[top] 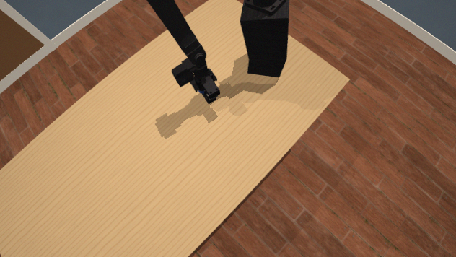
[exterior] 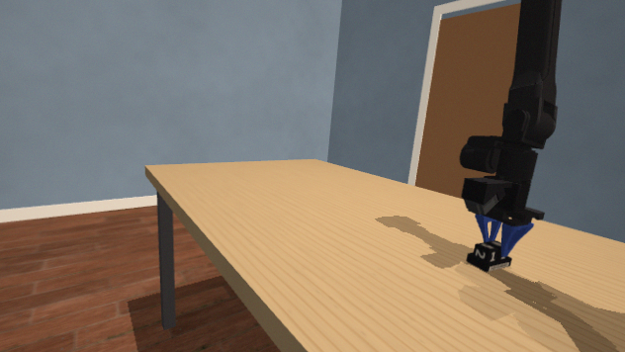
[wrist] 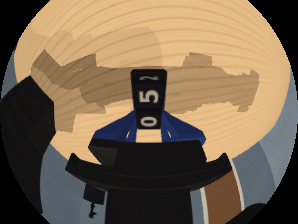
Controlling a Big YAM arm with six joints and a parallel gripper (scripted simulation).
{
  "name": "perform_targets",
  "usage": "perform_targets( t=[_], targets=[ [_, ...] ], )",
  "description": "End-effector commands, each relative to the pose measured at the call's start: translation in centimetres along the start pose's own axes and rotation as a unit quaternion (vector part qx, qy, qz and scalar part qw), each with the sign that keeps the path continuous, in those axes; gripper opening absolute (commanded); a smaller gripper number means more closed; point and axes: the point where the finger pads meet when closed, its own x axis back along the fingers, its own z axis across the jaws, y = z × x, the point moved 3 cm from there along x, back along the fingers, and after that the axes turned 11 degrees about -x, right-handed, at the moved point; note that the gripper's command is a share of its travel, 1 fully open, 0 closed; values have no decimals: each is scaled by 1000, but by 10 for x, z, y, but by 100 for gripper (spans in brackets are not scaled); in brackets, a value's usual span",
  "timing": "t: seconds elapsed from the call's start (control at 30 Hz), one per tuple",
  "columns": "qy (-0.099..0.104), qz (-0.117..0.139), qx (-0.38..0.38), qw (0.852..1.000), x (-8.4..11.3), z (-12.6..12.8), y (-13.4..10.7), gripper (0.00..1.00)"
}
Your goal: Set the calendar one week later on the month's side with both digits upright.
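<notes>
Gripper [top: 210, 99] [exterior: 496, 247] [wrist: 148, 112] clamped on the 0-marked cube [wrist: 148, 121]. Location: between the long edges of the table [top: 144, 162] [exterior: 297, 222] [wrist: 150, 45].

Dark, jagged-edged shadows across wood.

Black arm [top: 177, 27] [exterior: 536, 54], long straight upper link, rounded joint [top: 198, 57] [exterior: 529, 126] below. Black blocky housings. Gripper [top: 212, 99] [exterior: 494, 249] [wrist: 148, 112]: black body, wide curved black bar in wrist view, tapering blue fingers [exterior: 515, 237] with slender struts and openings. Black angular pedestal [top: 267, 47], darker plate on top.
</notes>
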Motion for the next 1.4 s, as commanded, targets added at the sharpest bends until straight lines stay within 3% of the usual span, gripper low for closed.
perform_targets(
  t=[0.0, 1.37],
  targets=[
    [0, -2, 2, 1000, -3, 0, -1, 26],
    [-2, -3, 2, 1000, 12, 0, 1, 26]
  ],
)
